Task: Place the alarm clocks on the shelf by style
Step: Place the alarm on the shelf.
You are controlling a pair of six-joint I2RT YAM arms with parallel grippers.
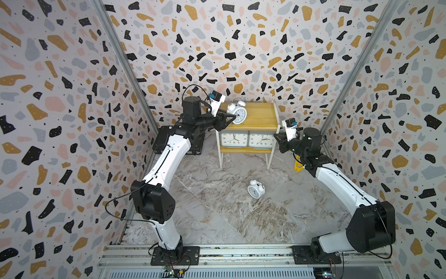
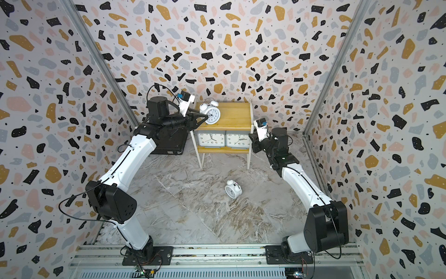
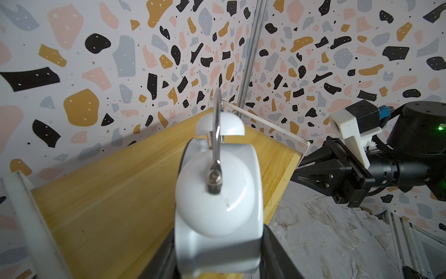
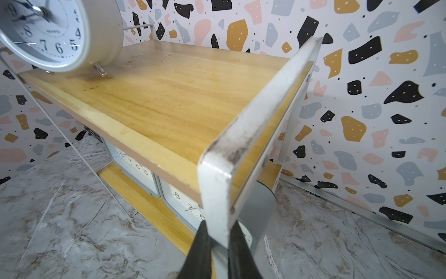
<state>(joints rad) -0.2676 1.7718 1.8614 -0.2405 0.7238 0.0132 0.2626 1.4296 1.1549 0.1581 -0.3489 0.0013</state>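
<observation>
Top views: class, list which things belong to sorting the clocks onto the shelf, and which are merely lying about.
Job: shelf; two grey clocks; round clock on top; round clock lying loose.
Lying about: black case; yellow object.

Bright, even light all round, shadows soft. Both top views pretty sharp, walls [image 1: 48,120] bow hard at edges. Wrist views softer: glare streak on round clock [image 3: 231,203], right fingers [image 4: 199,256] blurry up close.

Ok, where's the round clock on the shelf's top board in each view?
Both top views: round clock above center, left end of the top board.
Left wrist: the clock fills the center, bells nearest.
Right wrist: upper left corner, face showing.
Shared landmark: that yellow top board.
</observation>
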